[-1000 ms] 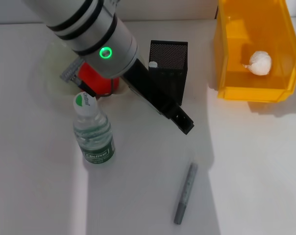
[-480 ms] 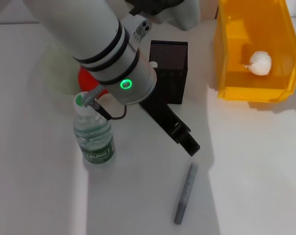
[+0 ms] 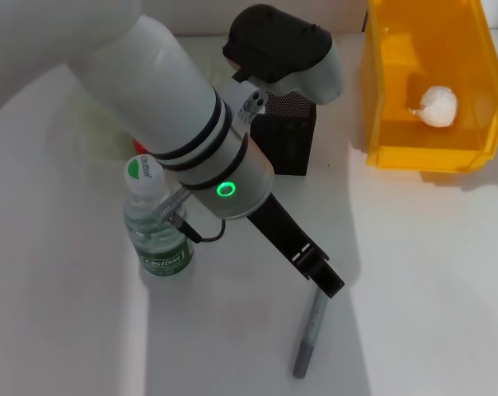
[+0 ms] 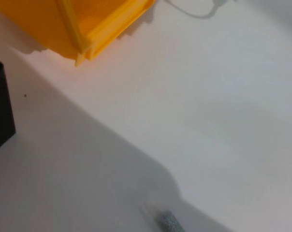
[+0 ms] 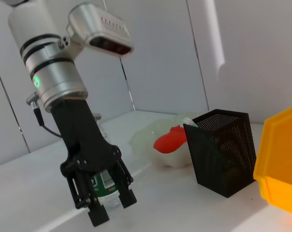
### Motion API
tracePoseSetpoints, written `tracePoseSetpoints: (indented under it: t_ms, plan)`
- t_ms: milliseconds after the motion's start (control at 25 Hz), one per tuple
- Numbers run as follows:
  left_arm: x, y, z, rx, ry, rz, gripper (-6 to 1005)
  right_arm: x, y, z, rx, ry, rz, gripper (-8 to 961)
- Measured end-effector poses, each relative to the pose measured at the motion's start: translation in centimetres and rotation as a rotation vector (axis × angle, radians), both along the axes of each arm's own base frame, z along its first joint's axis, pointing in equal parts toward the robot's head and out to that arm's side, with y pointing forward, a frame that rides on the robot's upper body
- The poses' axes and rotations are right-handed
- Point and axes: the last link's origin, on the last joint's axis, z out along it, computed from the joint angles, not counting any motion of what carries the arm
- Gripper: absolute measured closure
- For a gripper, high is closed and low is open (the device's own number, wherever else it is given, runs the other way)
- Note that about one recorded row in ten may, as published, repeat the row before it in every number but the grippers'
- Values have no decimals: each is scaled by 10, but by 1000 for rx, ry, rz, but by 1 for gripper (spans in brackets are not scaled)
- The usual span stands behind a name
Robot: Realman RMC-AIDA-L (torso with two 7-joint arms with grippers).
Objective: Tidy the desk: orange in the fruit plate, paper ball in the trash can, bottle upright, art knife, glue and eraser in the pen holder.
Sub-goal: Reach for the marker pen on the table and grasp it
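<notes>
The grey art knife (image 3: 307, 338) lies on the desk near the front, and its tip (image 4: 164, 220) shows in the left wrist view. My left gripper (image 3: 321, 279) (image 5: 112, 207) hangs open just above the knife's far end, holding nothing. The bottle (image 3: 155, 229) stands upright beside the left arm. The orange (image 5: 171, 140) rests in the fruit plate (image 5: 148, 137). A paper ball (image 3: 437, 106) lies in the yellow trash can (image 3: 381, 124). The black pen holder (image 3: 292, 144) (image 5: 224, 151) stands behind the arm, with a white tip (image 5: 187, 121) above its rim. Glue and eraser are not seen. The right gripper is out of view.
The left arm's thick forearm (image 3: 183, 124) crosses the desk's left half and hides most of the plate in the head view. The trash can's corner (image 4: 88, 29) and the pen holder's edge (image 4: 0, 113) lie beyond the knife.
My left arm has swung from over the fruit plate toward the front right. Its gripper has come down from beside the pen holder to the art knife's far end.
</notes>
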Motion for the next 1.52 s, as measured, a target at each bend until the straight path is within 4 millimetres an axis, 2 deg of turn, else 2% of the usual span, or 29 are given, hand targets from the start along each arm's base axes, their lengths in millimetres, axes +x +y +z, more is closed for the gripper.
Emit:
tracePoseSetpoints:
  t_ms: [120,320,920,1520]
  plan:
    - [-12,-4,-9,8,6,10,259,0,1,0,4,-2,-4,342]
    - [-19,-13,-19,-1,12,-4,262,0,4,-1,7,-4,-3,342]
    - [-25,-23,-40,11,-56,11,272,-2,11,-6,13,-3,-8,342]
    - [-33,-22,-46,33,-57,29,282,-2,11,-9,14,-1,-9,342]
